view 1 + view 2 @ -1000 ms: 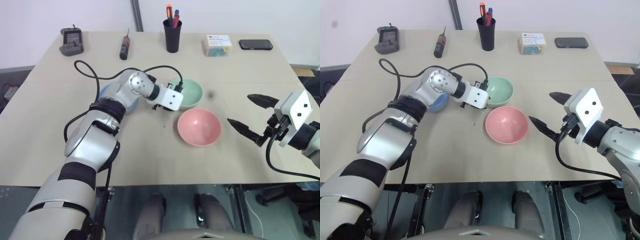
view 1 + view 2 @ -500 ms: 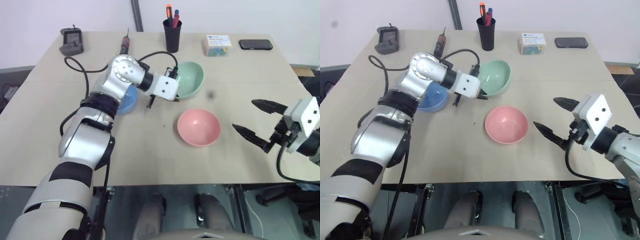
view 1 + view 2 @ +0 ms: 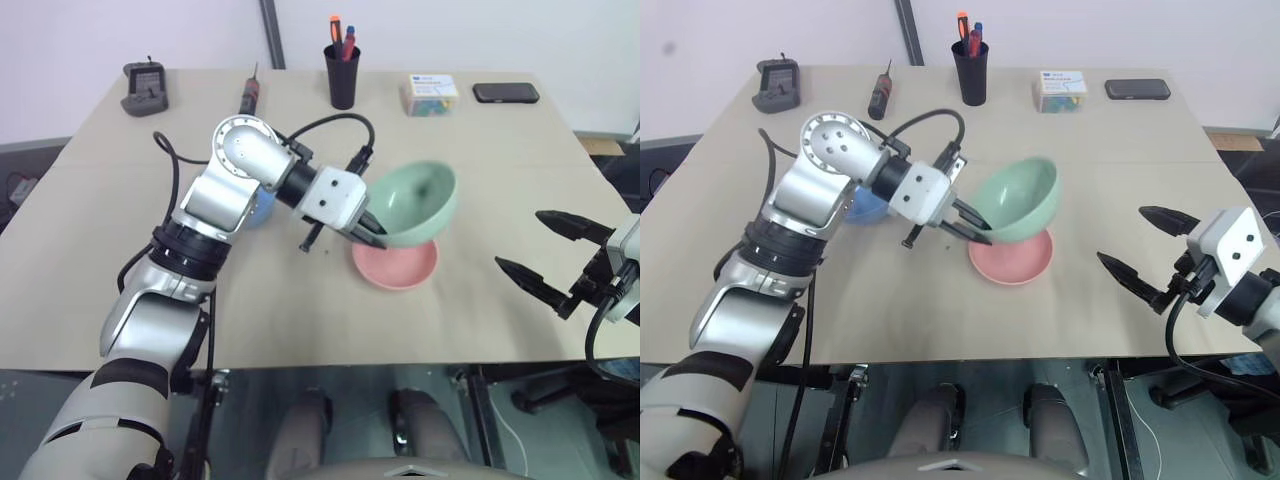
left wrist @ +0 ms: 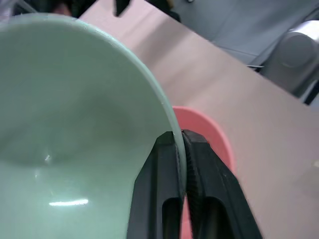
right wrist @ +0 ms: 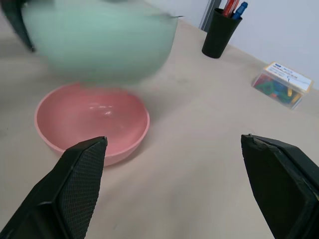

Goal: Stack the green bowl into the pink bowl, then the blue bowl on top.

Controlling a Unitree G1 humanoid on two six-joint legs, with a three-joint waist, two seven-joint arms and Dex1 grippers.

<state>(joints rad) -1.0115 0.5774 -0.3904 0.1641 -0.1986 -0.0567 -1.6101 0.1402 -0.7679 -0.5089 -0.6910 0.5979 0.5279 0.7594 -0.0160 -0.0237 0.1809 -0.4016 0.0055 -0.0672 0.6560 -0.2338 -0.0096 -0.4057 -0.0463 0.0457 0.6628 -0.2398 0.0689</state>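
Green bowl (image 3: 415,203): pale mint plastic, held off the counter (image 3: 120,300), tilted, its opening turned up and away toward 11 o'clock; it hangs just above the pink bowl, overlapping that bowl's far rim in the head views.
Left end effector (image 4: 180,142): clamped on the green bowl's near rim, one black finger inside the wall and one outside, as seen in the left wrist view.
Pink bowl (image 3: 395,265): upright on the counter at the centre, partly covered from above by the green bowl; not yet touched by it.
Blue bowl (image 3: 865,208): resting on the counter at 9 o'clock of the pink bowl, mostly hidden behind the left arm.
Right end effector (image 3: 1140,245): fingers spread wide apart, nothing between them, hovering at 3 o'clock of the pink bowl, well apart from it.
Step judged: first stacking is under way; the green bowl is over its target but not yet lowered or levelled.
Risk, thin grip: only a narrow piece of rim is pinched, so the smooth bowl could be rotated or slipped out of the fingers during lowering.
Risk, tilt: if released at this angle, the bowl could be landed edge-first on the pink rim and be tipped off or left sitting crooked.
Risk, shove: the pink bowl is light and unheld; it could be pushed along the counter by an off-centre descent.
Risk, finger trap: the outer finger could be wedged between the two walls once nested, so the stack could be dragged on withdrawal.
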